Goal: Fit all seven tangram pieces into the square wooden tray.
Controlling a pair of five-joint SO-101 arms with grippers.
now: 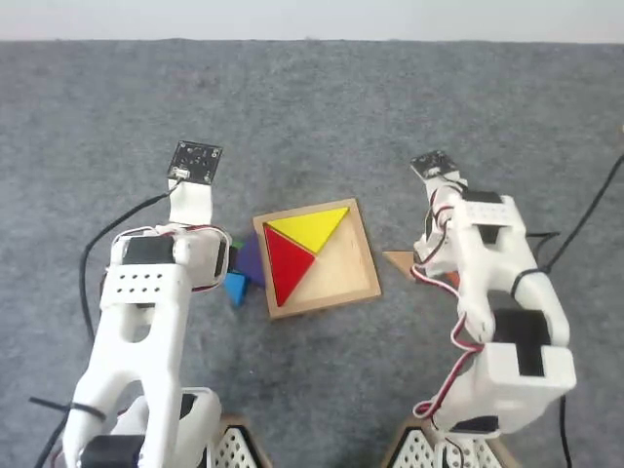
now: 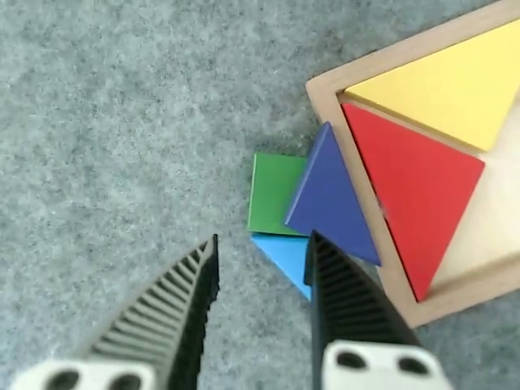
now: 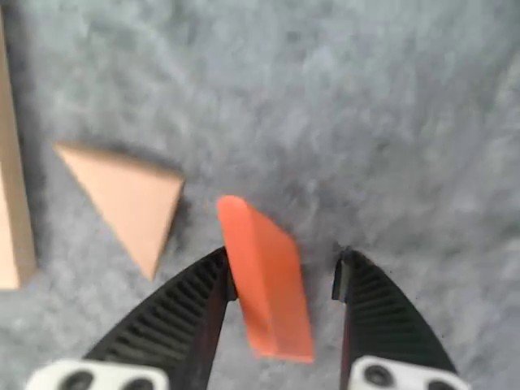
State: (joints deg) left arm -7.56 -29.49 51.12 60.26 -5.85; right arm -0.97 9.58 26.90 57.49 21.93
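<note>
The square wooden tray (image 1: 363, 252) lies mid-table with a yellow triangle (image 1: 307, 227) and a red triangle (image 1: 286, 263) in it. Against its outer edge sit a dark blue triangle (image 2: 329, 195), a green square (image 2: 272, 193) and a light blue triangle (image 2: 284, 258); the dark blue one overlaps the tray rim (image 2: 325, 89). My left gripper (image 2: 262, 244) hovers open just above the light blue triangle. On the tray's other side lie a tan triangle (image 3: 122, 199) and an orange piece (image 3: 264, 284). The orange piece stands tilted between the open fingers of my right gripper (image 3: 283, 256), touching one finger (image 3: 203, 301).
Grey carpet covers the whole table. Black cables trail beside both arms (image 1: 97, 253). The tray's wooden edge (image 3: 12, 219) lies just past the tan triangle. Open carpet stretches beyond the tray towards the far side.
</note>
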